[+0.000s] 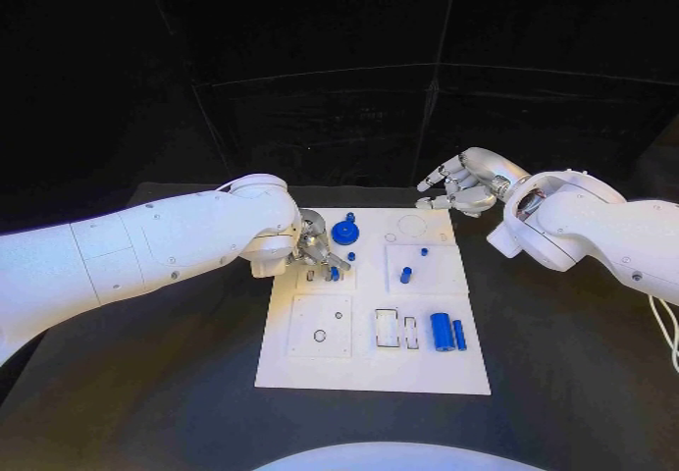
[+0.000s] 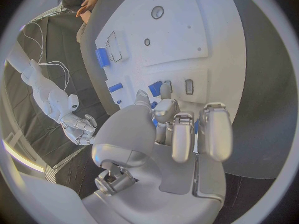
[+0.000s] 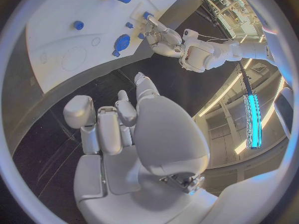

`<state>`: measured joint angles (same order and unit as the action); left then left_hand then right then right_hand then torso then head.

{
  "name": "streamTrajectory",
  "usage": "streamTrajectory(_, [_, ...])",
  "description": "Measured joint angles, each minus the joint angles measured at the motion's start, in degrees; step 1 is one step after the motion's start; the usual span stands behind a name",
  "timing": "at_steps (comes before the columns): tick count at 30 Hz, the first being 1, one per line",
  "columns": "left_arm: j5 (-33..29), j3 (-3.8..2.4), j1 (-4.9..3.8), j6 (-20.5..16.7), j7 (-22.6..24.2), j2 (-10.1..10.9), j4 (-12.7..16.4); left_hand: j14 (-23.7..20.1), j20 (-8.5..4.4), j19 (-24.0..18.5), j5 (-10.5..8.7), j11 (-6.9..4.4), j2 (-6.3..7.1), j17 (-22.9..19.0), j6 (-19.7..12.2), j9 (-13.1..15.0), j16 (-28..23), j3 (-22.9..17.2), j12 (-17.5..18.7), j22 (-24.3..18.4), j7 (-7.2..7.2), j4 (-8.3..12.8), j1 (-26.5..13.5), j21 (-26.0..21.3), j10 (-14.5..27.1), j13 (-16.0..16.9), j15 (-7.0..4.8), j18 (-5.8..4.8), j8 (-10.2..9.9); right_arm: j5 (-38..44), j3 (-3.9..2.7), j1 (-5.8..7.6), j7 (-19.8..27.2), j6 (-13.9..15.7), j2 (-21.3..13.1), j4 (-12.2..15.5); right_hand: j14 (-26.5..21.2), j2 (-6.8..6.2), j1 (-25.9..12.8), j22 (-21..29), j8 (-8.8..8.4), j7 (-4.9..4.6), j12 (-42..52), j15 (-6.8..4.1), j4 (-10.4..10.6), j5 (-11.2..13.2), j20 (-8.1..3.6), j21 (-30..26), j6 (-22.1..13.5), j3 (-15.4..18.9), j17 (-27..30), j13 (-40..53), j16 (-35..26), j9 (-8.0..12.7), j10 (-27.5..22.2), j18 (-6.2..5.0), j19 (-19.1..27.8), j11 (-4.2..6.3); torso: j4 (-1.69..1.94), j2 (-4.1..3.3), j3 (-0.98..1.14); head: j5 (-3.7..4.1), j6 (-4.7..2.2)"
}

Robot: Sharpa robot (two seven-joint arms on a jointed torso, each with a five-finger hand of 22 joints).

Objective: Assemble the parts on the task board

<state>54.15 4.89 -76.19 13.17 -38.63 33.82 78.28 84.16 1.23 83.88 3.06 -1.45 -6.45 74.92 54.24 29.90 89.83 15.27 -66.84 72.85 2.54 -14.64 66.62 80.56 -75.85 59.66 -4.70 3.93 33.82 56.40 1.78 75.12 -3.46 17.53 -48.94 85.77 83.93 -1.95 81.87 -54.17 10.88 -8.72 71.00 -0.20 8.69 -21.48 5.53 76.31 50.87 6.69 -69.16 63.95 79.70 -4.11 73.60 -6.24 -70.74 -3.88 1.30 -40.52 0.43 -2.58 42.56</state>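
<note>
The left hand [image 1: 314,251] is down over the far-left part of the white task board [image 1: 371,373], its fingers [image 2: 182,134] bunched close to a small blue part [image 1: 333,274] beside the slots there; whether they actually clamp that piece, or touch it at all, I cannot tell from either the head or left wrist view. The posture suits picking a small peg at that spot. Just far of it stands the round blue disc part [image 1: 345,232], and to its right two short blue pegs [image 1: 405,275] stand upright in the board, apparently already in place. Near the right side of the board, a thick blue cylinder [image 1: 441,332] and a thinner blue rod [image 1: 460,335] lie side by side next to two rectangular recesses, seemingly waiting to be fitted. The right hand [image 1: 463,184] hovers off the far-right corner of the board above the black desk [image 1: 170,392], fingers loosely curled and apart, holding nothing, probably kept clear of the left arm's work.
</note>
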Motion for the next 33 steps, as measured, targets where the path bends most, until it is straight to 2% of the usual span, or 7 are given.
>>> streamTrajectory(9, [0.0, 0.21, -0.07, 0.5, 0.0, -0.7, -0.4, 0.0, 0.00, 0.0, 0.00, 0.00, -0.58, 0.0, -0.4, 0.7, 0.0, -1.0, 0.0, -0.3, 0.00, 1.3, 2.0, 0.0, 0.0, -0.2, 0.00, 0.00, 0.3, 0.1, 0.00, 0.00, -0.2, 0.0, 0.3, -0.3, 0.0, 0.00, 0.0, 0.3, 0.22, 0.00, 0.0, 0.00, 0.0, 0.0, 0.20, -0.3, 0.0, 0.0, 0.1, -0.1, 0.0, 0.0, 0.0, 0.01, 0.2, 0.00, 0.00, -0.01, 0.03, -0.01, 0.16])
streamTrajectory(15, [0.0, 0.26, -0.10, 0.5, 0.0, -0.8, -0.6, 0.0, 0.00, 0.0, 0.00, 0.00, -1.89, 0.0, -0.6, 1.1, 0.0, -2.1, 0.0, -0.3, 0.21, 2.4, 3.4, 0.0, 0.0, -0.2, 0.00, 0.01, 0.5, 0.2, 0.00, 0.00, -0.4, -0.1, 0.4, -0.4, 0.0, 0.00, 0.0, 0.3, 0.22, 0.00, 0.0, 0.00, 0.0, 0.0, 0.20, -0.3, 0.0, 0.0, 0.1, -0.1, 0.0, 0.0, 0.0, 0.01, 0.2, 0.00, 0.00, -0.01, 0.04, -0.01, 0.24])
streamTrajectory(22, [0.0, 0.27, -0.13, 0.5, 0.0, -0.9, -0.7, -0.2, 0.00, 0.0, 0.00, -0.20, -2.51, 0.0, -1.3, 1.4, 0.0, -4.4, 0.0, -0.6, -0.09, 4.7, 6.5, -0.2, 0.2, -0.4, -0.21, 0.01, 0.5, 0.3, 0.01, 0.00, -0.4, -0.2, 0.6, -0.5, 0.0, 0.00, 0.0, 0.3, 0.22, 0.00, 0.0, 0.00, 0.0, -0.3, 0.20, -0.3, 0.0, 0.0, 0.1, -0.1, 0.0, 0.0, 0.0, 0.00, 0.2, 0.00, 0.00, -0.01, 0.05, 0.07, 0.36])
streamTrajectory(27, [0.0, 0.27, -0.18, 0.5, 0.2, -0.9, -0.7, -0.2, -0.12, -0.1, -0.02, -0.51, -3.08, 0.0, -1.7, 1.4, 0.0, -7.5, 0.0, -0.9, -0.50, 6.5, 9.0, -0.5, 0.5, -0.6, -0.23, 0.01, 0.5, 0.3, 0.01, 0.00, -0.5, -0.2, 0.7, -0.5, 0.0, 0.00, 0.0, 0.3, 0.22, 0.00, 0.0, 0.00, 0.0, -0.7, 0.20, -0.3, 0.0, 0.0, 0.1, -0.1, -0.1, 0.0, 0.0, 0.01, 0.2, 0.00, 0.00, -0.01, 0.05, 0.05, 0.42])
streamTrajectory(31, [0.0, 0.19, -0.31, 0.5, 0.6, -0.8, -0.6, -0.2, -0.21, -0.2, -0.25, -0.56, -3.23, 0.0, -2.2, 1.2, 0.0, -12.1, 0.5, -0.9, -0.26, 8.5, 11.1, -0.6, 1.0, -0.8, -0.62, 0.02, -0.5, 0.6, 0.01, 0.00, -0.7, -0.4, 0.7, -0.5, 0.2, 0.00, 0.0, 0.3, 0.43, 0.00, 0.0, -0.22, 0.1, -1.5, 0.20, -0.3, 0.0, 0.1, 0.1, -0.1, -0.2, 0.0, 0.0, 0.01, 0.2, 0.00, 0.03, 0.00, 0.04, 0.01, 0.47])
streamTrajectory(33, [0.0, 0.19, -0.32, 0.5, 0.8, -0.7, -0.5, -0.2, -0.21, -0.2, 0.73, -0.49, -2.97, 0.0, -2.7, 1.0, 0.0, -13.4, 0.9, -1.0, -0.19, 7.2, 12.2, -0.6, 1.1, -1.0, -0.62, 0.02, -1.1, 0.8, 0.01, 0.00, -0.8, -0.5, 0.7, -0.4, 0.2, 0.00, 0.0, 0.3, 0.43, 0.00, 0.0, -0.22, 0.2, -1.5, 0.20, -0.5, 0.0, 0.1, 0.1, -0.1, -0.2, 0.0, 0.0, 0.01, 0.2, 0.00, 0.03, 0.01, 0.04, -0.01, 0.47])
